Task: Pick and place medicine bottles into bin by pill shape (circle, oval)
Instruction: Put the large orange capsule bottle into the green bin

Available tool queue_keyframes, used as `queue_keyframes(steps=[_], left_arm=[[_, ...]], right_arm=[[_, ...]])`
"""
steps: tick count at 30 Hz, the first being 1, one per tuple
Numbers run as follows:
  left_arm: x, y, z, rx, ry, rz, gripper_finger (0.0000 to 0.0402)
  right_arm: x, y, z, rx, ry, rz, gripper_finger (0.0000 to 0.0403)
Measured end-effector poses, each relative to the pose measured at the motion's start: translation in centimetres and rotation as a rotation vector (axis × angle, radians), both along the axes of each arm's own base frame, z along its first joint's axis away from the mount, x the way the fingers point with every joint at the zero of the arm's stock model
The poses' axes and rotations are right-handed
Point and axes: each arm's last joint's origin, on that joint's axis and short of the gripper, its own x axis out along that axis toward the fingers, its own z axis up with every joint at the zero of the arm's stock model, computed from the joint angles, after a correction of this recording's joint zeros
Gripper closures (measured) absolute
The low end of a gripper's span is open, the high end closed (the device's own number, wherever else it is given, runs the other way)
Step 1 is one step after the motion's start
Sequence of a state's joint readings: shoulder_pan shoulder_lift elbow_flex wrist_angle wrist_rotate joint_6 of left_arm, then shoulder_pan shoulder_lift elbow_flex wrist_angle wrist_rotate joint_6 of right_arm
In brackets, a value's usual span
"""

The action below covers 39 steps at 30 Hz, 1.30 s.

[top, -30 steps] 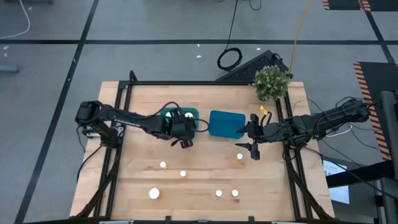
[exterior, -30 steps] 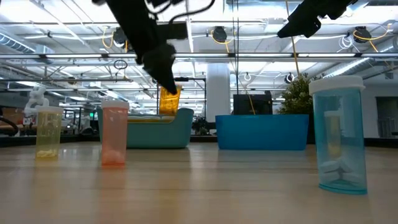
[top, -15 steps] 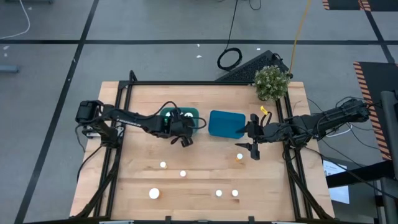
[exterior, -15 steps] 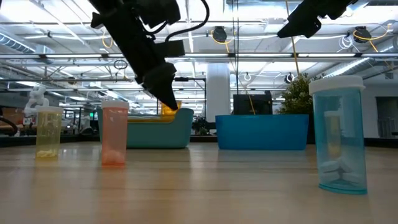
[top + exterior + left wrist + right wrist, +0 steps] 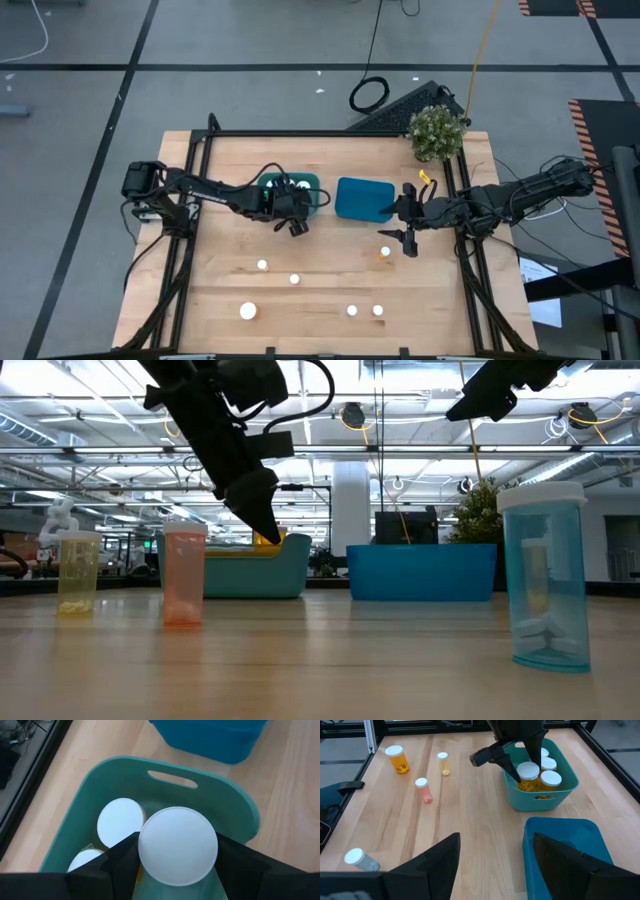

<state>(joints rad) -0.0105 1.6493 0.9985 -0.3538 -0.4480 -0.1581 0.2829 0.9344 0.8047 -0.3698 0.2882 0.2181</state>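
Note:
My left gripper [image 5: 291, 212] is over the teal bin [image 5: 309, 183], shut on an orange medicine bottle with a white cap [image 5: 177, 845]. In the low view only a sliver of this bottle [image 5: 268, 538] shows above the bin's wall [image 5: 250, 568]. Three more white-capped bottles [image 5: 120, 822] stand inside the bin. My right gripper [image 5: 404, 233] hangs open by the blue bin [image 5: 362, 198], with nothing between its fingers [image 5: 440, 860]. Several bottles [image 5: 294, 279] stand on the near half of the table. My left gripper pinches the orange bottle just under its white cap [image 5: 528, 770], one finger [image 5: 122, 857] on each opposite side. The fingers come from above, slanting down. The bottle stands upright with its lower part inside the teal bin; whether it touches the floor is hidden.
In the low view a pink bottle [image 5: 183, 575], a yellow one [image 5: 78, 572] and a blue one [image 5: 545, 575] stand on the table. One bottle [image 5: 385, 252] sits just near my right gripper. A potted plant [image 5: 437, 132] stands at the far right corner.
My left gripper has gone down into the teal bin with the orange bottle, shifting slightly toward the far edge. The bottle has sunk from clear above the rim to almost hidden behind the bin's wall.

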Motion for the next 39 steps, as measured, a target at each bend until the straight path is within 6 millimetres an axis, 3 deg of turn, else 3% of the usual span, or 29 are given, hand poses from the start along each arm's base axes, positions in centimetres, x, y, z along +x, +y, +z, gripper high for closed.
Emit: queue_keyframes(steps=[14, 26, 31, 39], left_arm=[[0.0, 0.3, 0.0, -0.015, 0.008, -0.020, 0.0162], [0.1, 0.2, 0.1, -0.018, 0.005, -0.031, 0.0109], [-0.4, -0.6, 2.0, -0.014, -0.057, -0.054, 0.0108], [-3.0, -3.0, 6.2, -0.018, -0.161, -0.093, 0.0108]], right_arm=[[0.0, 0.0, 0.0, 0.000, 0.000, 0.001, 0.0158], [0.0, 0.0, 0.0, -0.014, 0.001, 0.010, 0.0158], [0.0, 0.0, 0.0, -0.017, 0.001, 0.012, 0.0158], [0.0, 0.0, 0.1, -0.013, -0.007, 0.011, 0.0158]])
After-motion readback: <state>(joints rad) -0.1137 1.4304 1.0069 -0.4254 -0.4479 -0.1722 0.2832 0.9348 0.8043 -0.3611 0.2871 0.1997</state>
